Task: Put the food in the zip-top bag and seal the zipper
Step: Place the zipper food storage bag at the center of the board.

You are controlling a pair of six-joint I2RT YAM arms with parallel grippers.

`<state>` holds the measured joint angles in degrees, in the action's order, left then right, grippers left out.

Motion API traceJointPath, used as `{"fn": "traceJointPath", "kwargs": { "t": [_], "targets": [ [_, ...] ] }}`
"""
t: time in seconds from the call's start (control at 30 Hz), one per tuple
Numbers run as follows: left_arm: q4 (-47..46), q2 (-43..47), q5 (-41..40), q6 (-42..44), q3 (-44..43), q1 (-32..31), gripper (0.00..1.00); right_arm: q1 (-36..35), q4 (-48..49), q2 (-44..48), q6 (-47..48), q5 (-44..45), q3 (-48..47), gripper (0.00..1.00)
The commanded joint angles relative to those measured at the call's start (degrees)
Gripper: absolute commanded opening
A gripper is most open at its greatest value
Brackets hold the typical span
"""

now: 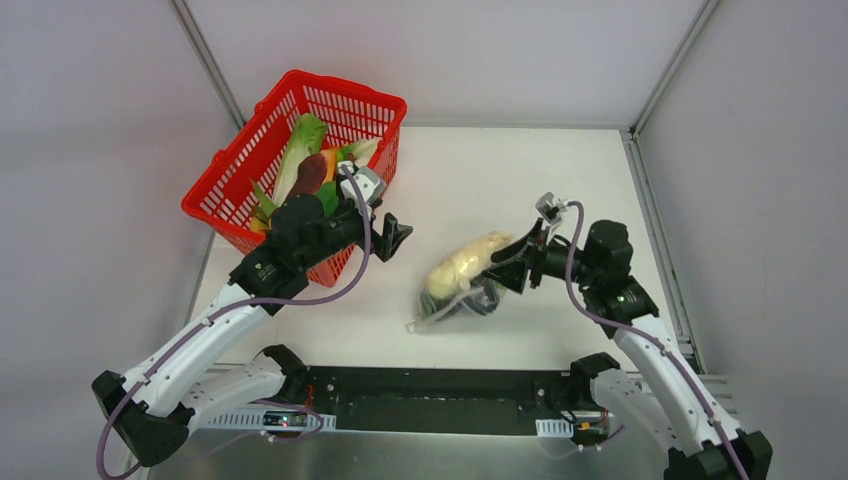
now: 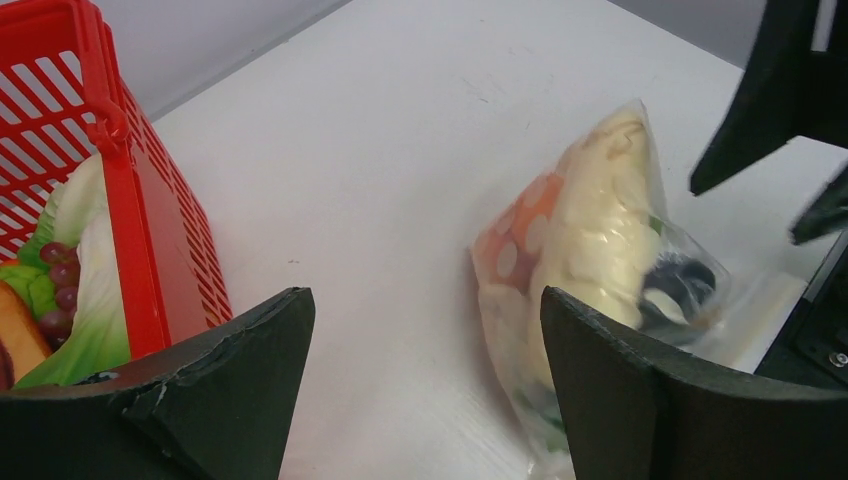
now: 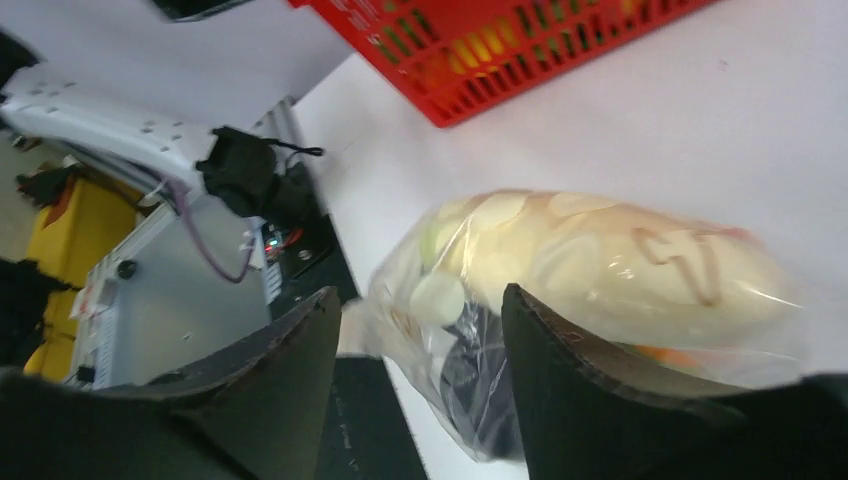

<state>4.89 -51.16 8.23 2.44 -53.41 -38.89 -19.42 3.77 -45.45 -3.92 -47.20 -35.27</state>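
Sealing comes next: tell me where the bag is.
Top view: the bag lies on the table right of centre, beside the right tool, the red basket off to its left.

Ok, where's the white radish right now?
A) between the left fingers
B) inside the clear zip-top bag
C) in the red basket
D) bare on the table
B: the white radish shows through the plastic of the zip-top bag, which lies on the table.

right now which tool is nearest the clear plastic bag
The right tool, at the clear plastic bag's right end; the left tool is farther off, by the red mesh basket.
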Motion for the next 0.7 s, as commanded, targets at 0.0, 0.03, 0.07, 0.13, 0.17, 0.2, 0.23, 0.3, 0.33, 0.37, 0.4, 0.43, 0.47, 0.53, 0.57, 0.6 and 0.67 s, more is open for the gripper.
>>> {"fn": "traceJointPath", "kwargs": {
  "t": [0.0,0.03,0.07,0.13,0.17,0.2,0.23,0.3,0.33,0.37,0.4,0.43,0.47,0.53,0.57,0.6,0.67],
  "targets": [
    [-2.2,-0.4,-0.8,-0.6,-1.4,0.4,0.86,-0.2,-0.9,8.8,1.2,-12.5,-1.3,0.67],
    [-2.2,-0.6,-0.7,-0.6,-1.6,0.4,0.86,-0.3,0.5,10.1,1.2,-11.7,-1.8,0.72],
    [-2.2,-0.7,-0.5,-0.7,-1.7,0.4,0.86,-0.2,1.8,11.5,0.8,-10.0,-2.2,0.77],
    [-2.3,-0.9,-0.2,-1.1,-1.6,0.4,0.86,-0.2,3.9,11.6,-0.4,-6.5,-3.2,0.83],
    [-2.2,-1.0,0.1,-1.3,-1.5,0.4,0.86,-0.2,4.0,10.4,-0.7,-5.5,-4.5,0.84],
    [-2.2,-1.0,0.4,-1.5,-1.4,0.4,0.86,-0.2,3.5,8.6,-1.2,-5.3,-5.7,0.83],
    [-2.1,-1.0,0.9,-1.6,-1.2,0.4,0.86,-0.2,2.5,6.6,-2.2,-5.4,-6.9,0.81],
    [-1.6,-0.9,1.4,-1.9,-1.0,0.4,0.86,-0.2,1.3,1.8,-6.5,-5.1,-9.0,0.73],
    [-1.2,-0.7,1.6,-1.9,-1.0,0.4,0.86,-0.3,0.9,-0.8,-9.8,-5.0,-9.7,0.70],
    [-0.7,-0.6,1.6,-1.9,-0.9,0.4,0.86,-0.3,0.1,-2.9,-12.2,-5.4,-10.3,0.66],
    [-0.5,-0.4,1.5,-1.9,-0.8,0.4,0.86,-0.3,-0.4,-4.8,-13.9,-6.2,-10.3,0.62],
    [-0.6,-0.2,1.4,-1.9,-0.7,0.4,0.85,-0.5,-0.8,-6.2,-15.7,-6.6,-9.9,0.59],
    [-0.5,-0.1,1.4,-1.9,-0.5,0.4,0.86,-0.8,-1.9,-7.3,-16.7,-6.9,-9.3,0.57],
    [-0.1,0.0,1.3,-1.6,-0.5,0.4,0.86,-1.5,-4.9,-7.2,-16.6,-8.1,-8.2,0.54],
    [0.0,-0.1,1.4,-1.6,-0.5,0.4,0.86,-2.1,-7.2,-6.7,-15.6,-10.1,-7.4,0.50],
    [0.2,0.0,1.4,-1.6,-0.5,0.4,0.86,-2.6,-9.6,-6.0,-14.4,-12.3,-7.2,0.49],
    [0.4,-0.2,1.5,-1.4,-0.5,0.4,0.86,-3.9,-15.0,-4.5,-12.9,-15.6,-7.4,0.48]
  ]
}}
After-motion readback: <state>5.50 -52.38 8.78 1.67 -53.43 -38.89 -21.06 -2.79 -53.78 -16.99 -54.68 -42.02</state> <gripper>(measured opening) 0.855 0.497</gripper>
